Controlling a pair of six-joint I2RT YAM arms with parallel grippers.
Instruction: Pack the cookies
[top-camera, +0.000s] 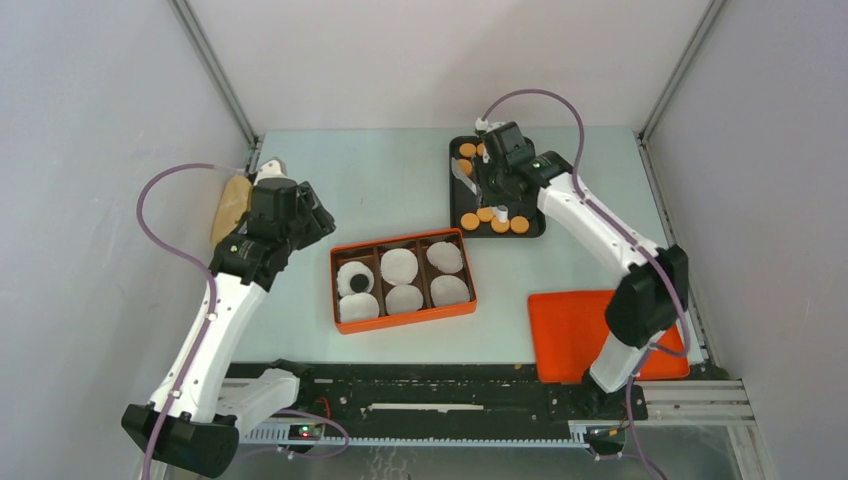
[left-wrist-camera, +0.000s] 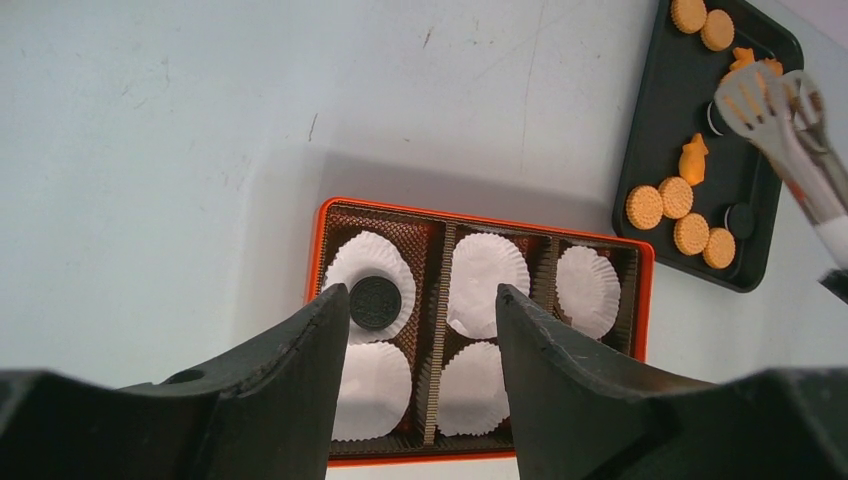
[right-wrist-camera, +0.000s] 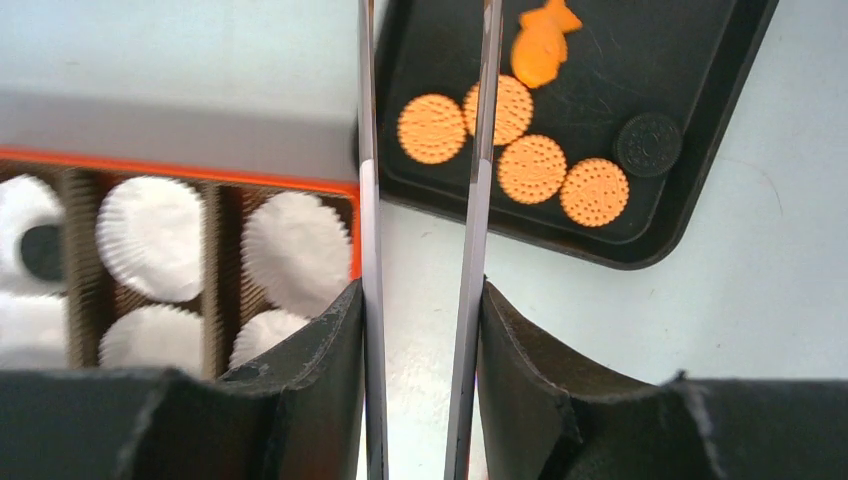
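Note:
Several orange cookies (top-camera: 494, 220) and a few black ones lie on a black tray (top-camera: 497, 234) at the back of the table. My right gripper (top-camera: 495, 180) hovers over this tray, shut on metal tongs (top-camera: 463, 177). In the right wrist view the two tong blades (right-wrist-camera: 481, 150) run between the gripper's (right-wrist-camera: 420, 290) jaws, above round orange cookies (right-wrist-camera: 531, 168), a fish-shaped one (right-wrist-camera: 543, 45) and a black one (right-wrist-camera: 648, 144). One black cookie (left-wrist-camera: 375, 302) sits in a white liner in the orange box (left-wrist-camera: 480, 215). My left gripper (left-wrist-camera: 420, 300) stands open above the box with nothing between its fingers.
The orange box (top-camera: 400, 240) has three columns of white paper liners (top-camera: 399, 265). An orange lid (top-camera: 570, 335) lies at the front right under the right arm. A tan object (top-camera: 232, 205) rests against the left wall. Walls close in on both sides.

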